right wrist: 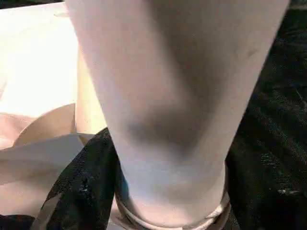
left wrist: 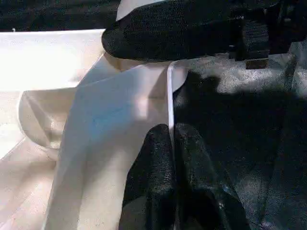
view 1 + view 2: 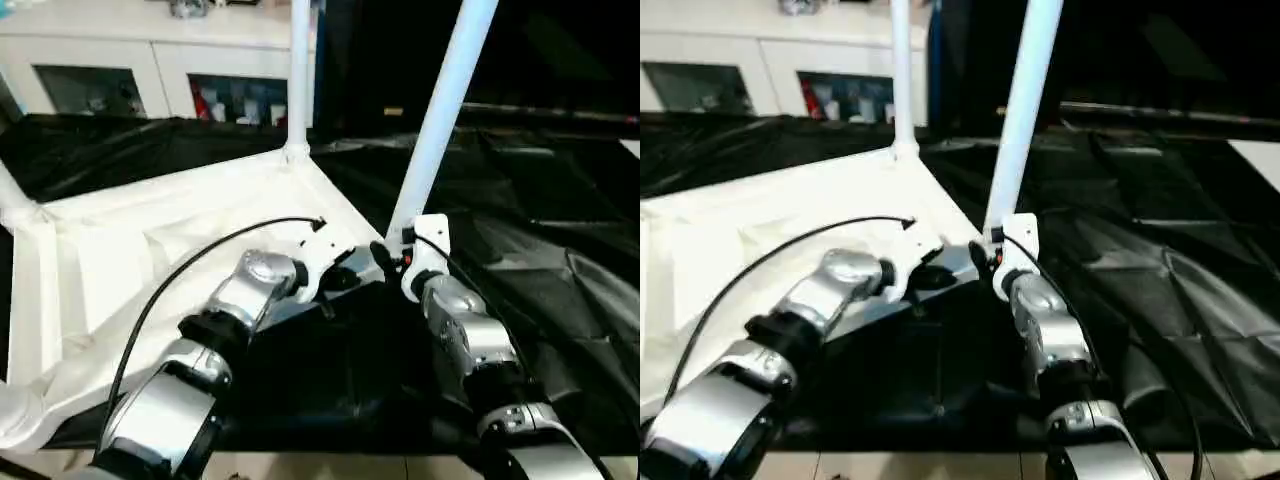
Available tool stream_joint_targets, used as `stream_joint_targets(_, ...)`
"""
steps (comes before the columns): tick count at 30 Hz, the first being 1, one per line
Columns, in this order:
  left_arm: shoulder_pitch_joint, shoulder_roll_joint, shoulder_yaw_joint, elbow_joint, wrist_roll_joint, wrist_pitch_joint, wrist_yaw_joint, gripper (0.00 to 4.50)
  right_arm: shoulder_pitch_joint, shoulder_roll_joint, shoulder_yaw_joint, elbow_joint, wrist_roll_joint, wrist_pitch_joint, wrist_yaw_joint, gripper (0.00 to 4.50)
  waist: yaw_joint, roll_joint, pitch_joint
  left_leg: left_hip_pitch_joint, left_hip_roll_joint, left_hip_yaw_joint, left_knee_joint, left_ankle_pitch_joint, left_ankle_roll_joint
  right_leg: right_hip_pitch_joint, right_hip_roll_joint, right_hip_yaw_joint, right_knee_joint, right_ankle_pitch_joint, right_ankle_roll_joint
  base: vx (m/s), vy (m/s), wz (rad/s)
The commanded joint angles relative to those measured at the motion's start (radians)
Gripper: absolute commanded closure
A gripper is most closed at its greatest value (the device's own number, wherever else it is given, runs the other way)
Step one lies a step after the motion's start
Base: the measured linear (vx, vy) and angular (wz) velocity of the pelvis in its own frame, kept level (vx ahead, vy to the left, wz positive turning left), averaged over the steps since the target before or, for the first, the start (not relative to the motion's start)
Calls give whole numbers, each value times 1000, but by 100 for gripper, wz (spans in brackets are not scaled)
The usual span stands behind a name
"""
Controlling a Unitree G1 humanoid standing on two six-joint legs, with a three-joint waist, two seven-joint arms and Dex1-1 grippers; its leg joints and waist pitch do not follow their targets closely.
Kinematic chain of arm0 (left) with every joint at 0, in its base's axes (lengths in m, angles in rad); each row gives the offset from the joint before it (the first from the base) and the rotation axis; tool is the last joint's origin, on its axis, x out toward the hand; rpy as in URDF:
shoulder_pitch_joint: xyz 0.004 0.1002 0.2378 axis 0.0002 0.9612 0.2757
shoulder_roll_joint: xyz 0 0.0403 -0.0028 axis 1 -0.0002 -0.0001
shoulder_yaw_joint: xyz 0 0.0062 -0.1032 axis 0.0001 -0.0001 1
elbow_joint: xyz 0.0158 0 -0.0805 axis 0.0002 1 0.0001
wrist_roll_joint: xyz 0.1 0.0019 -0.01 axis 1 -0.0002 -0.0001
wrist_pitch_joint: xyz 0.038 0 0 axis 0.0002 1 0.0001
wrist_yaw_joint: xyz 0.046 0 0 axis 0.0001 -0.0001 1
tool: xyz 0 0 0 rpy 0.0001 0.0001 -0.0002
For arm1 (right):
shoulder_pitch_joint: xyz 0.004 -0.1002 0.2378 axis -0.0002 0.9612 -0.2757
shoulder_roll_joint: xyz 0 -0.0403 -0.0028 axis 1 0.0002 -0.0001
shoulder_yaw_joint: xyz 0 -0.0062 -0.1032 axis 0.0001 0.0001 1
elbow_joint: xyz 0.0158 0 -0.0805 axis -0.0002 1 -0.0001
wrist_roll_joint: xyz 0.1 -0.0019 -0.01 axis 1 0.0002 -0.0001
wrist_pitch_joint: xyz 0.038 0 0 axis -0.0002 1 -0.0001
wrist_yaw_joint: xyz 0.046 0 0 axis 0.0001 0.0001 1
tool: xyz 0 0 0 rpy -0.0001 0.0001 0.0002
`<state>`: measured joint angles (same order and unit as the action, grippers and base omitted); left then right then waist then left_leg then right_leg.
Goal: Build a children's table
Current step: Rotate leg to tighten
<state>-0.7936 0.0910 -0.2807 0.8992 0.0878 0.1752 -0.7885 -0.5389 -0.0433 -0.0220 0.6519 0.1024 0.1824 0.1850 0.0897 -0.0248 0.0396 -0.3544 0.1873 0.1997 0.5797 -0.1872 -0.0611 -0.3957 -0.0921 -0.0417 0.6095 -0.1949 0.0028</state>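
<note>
My work lies on the black-draped table (image 3: 560, 230), which spreads across the whole scene, with a white cabinet (image 3: 150, 60) behind it at eleven o'clock. On the drape the white tabletop (image 3: 150, 250) rests upside down, ribbed underside up, taking the space from nine o'clock round to the centre. A leg (image 3: 298, 80) stands upright in its far corner socket at twelve o'clock. A second leg (image 3: 445, 110) leans slightly toward one o'clock, its foot at the near right corner of the tabletop, dead centre. My right gripper (image 3: 398, 255) is at the base of that leg, one black finger lying against the tube, the jaws partly open; I cannot tell whether they truly clamp it. My left gripper (image 2: 173, 143) has its fingers pressed together, gripping the tabletop's edge just beside that corner, near seven o'clock of the leg's foot.
</note>
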Motion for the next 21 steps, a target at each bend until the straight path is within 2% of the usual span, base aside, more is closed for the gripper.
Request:
stream_joint_targets(1,-6,-8,-16,58,40,9,59,450,21,42,83,-10,-10,-10,115,108,-5,-2,-48,7,36,-22,-78,-271,-6,32,-51,38,-90,-261,-160,0,0,0)
stream_joint_targets(5,-1,9,-13,48,35,2,29,450,26,14,81,-33,2,-24,163,86,-6,-1,-47,4,36,-24,-80,-279,1,34,-54,35,-92,-288,-152,0,0,0)
stream_joint_targets(6,10,29,-15,32,28,-10,-17,450,32,-26,94,-57,10,-26,233,60,-11,-5,-46,0,37,-26,-81,-283,1,37,-54,34,-93,-310,-149,0,0,0)
stream_joint_targets(7,15,41,-15,27,25,-16,-38,450,39,-48,108,-72,10,-27,278,60,-12,-5,-47,4,37,-24,-78,-287,6,33,-53,35,-95,-307,-152,0,0,0)
stream_joint_targets(9,29,72,-18,17,18,-41,-97,450,61,-112,146,-115,13,-25,404,55,-11,-7,-47,1,38,-24,-77,-276,16,36,-53,35,-93,-287,-159,0,0,0)
stream_joint_targets(10,39,99,-19,16,13,-98,-138,450,82,-157,164,-150,24,-14,490,55,-9,-8,-46,-4,38,-23,-76,-257,37,41,-52,35,-92,-257,-163,0,0,0)
stream_joint_targets(11,39,99,-19,16,13,-98,-138,450,82,-157,164,-150,24,-14,490,55,-8,-8,-48,-3,39,-23,-74,-252,40,41,-53,36,-90,-244,-165,0,0,0)
stream_joint_targets(13,59,128,-13,-7,-13,-123,-227,450,106,-204,167,-187,31,-18,579,55,-9,-9,-50,-4,39,-22,-72,-227,47,42,-54,35,-85,-219,-178,0,0,0)
stream_joint_targets(15,98,177,-14,-71,-58,-142,-380,450,127,-251,155,-233,67,-2,667,55,-11,-9,-52,-7,42,-22,-71,-194,54,45,-55,35,-75,-160,-207,0,0,0)
stream_joint_targets(19,131,215,-15,-135,-100,-128,-489,450,137,-287,160,-265,97,9,735,55,-14,-3,-53,1,45,-16,-66,-175,68,40,-50,34,-66,-73,-260,0,0,0)
stream_joint_targets(21,150,235,-18,-180,-125,-102,-547,450,142,-304,169,-288,116,25,776,55,-7,-2,-52,2,49,-13,-66,-164,70,41,-49,33,-61,-53,-275,0,0,0)
